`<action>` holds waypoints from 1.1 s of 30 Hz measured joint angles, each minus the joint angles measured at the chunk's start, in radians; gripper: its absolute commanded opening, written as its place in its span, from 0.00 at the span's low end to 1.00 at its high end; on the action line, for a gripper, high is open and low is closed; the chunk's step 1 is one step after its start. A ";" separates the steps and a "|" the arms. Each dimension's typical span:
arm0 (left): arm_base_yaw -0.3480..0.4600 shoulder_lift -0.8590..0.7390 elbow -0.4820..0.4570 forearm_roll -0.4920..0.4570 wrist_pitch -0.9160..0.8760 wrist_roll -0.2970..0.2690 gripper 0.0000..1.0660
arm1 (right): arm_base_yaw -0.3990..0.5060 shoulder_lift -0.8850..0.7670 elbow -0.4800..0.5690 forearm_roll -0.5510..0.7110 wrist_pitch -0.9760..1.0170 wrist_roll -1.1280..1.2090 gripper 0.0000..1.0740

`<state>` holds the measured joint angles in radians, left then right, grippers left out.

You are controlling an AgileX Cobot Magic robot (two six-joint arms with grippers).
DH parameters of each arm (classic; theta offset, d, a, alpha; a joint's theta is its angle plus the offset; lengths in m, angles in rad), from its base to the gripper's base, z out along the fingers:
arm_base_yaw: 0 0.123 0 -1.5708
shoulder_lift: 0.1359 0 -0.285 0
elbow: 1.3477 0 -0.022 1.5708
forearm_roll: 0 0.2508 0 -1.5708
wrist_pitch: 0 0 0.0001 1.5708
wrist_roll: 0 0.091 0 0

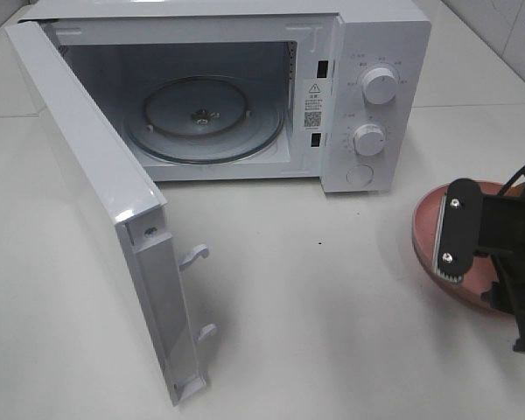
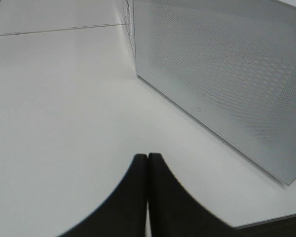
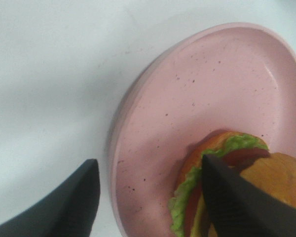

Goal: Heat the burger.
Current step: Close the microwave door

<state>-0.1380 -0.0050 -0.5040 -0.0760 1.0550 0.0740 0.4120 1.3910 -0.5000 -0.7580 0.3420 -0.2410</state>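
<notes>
Pink speckled plate (image 3: 207, 108) holds burger (image 3: 227, 187) near its rim. Right gripper (image 3: 148, 197) spread wide over plate edge, one finger (image 3: 241, 202) against burger's side, other over bare table (image 3: 49, 74) (nothing clamped). Exterior view hides burger behind arm, shows microwave (image 1: 367, 96) door open. Left gripper (image 2: 147, 163) pressed together beside microwave door.

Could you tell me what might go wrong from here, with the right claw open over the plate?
The right claw straddles the pink plate's rim rather than the burger; closing now might pinch the plate or tip the burger. The open microwave door juts across the table and could obstruct the carry.
</notes>
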 measured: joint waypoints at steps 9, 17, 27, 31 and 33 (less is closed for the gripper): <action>0.000 0.000 0.000 0.000 0.000 0.000 0.00 | 0.008 -0.028 -0.195 0.280 0.123 0.183 0.56; 0.000 0.000 0.000 0.000 0.000 0.000 0.00 | -0.044 -0.027 -0.353 0.575 0.368 0.183 0.56; 0.000 0.000 0.000 0.000 0.000 0.000 0.00 | -0.346 -0.027 -0.463 0.815 0.542 0.194 0.56; 0.000 0.000 0.000 0.000 0.000 0.000 0.00 | -0.411 -0.039 -0.466 0.829 0.572 0.196 0.56; 0.000 0.000 0.000 0.000 0.000 0.000 0.00 | -0.427 -0.051 -0.466 0.824 0.601 0.199 0.56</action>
<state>-0.1380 -0.0050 -0.5040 -0.0760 1.0550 0.0740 -0.0150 1.3400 -0.9660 0.0660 0.9430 -0.0420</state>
